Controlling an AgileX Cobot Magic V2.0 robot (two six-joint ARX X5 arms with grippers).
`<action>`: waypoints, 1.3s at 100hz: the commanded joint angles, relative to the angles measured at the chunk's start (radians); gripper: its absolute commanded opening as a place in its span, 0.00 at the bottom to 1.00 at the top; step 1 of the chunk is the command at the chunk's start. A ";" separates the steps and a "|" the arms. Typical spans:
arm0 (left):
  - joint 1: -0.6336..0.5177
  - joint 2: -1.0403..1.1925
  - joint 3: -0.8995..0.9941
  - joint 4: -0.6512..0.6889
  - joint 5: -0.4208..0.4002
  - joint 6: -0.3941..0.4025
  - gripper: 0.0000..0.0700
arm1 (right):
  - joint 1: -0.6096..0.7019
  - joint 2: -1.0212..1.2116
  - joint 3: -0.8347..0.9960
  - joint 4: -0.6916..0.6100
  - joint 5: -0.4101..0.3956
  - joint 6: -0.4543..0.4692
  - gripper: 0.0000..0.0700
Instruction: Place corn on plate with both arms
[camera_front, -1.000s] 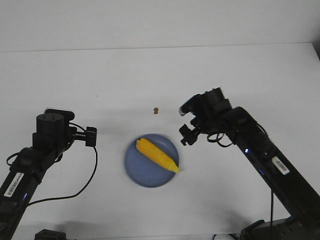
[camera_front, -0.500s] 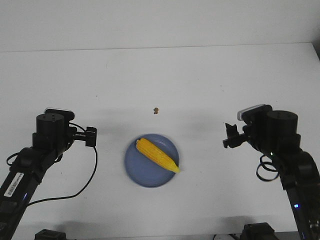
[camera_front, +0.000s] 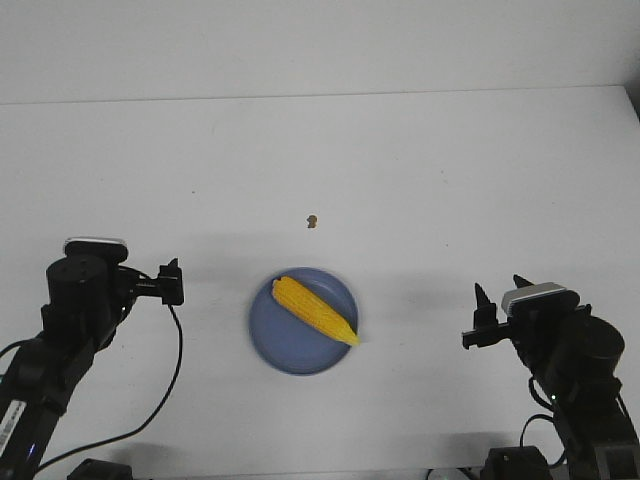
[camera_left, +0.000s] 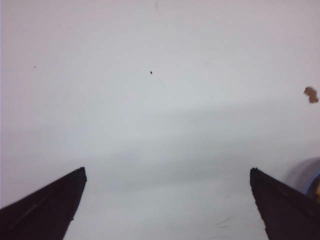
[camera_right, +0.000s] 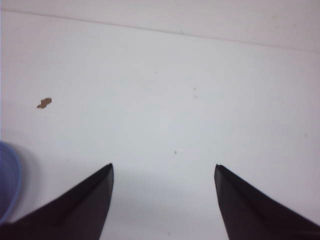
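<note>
Both arms back; corn (camera_front: 314, 310) on plate (camera_front: 287, 351), claws empty.

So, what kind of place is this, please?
Probably a lab test bench rather than a kitchen: a bare white table, two robot arms, left gripper and right gripper, and only a plate with corn.

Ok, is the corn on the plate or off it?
On it. The corn lies diagonally across the plate, its pointed tip reaching the rim at the right. Both grippers are open and clear of it.
</note>
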 joint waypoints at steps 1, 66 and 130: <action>-0.002 -0.042 -0.031 0.022 0.001 -0.024 1.00 | 0.000 -0.027 -0.021 0.026 0.004 0.022 0.61; -0.002 -0.436 -0.272 0.058 -0.056 -0.050 1.00 | 0.000 -0.183 -0.111 0.074 0.004 0.069 0.61; -0.002 -0.460 -0.272 0.048 -0.055 -0.047 0.01 | 0.000 -0.183 -0.111 0.065 0.004 0.074 0.00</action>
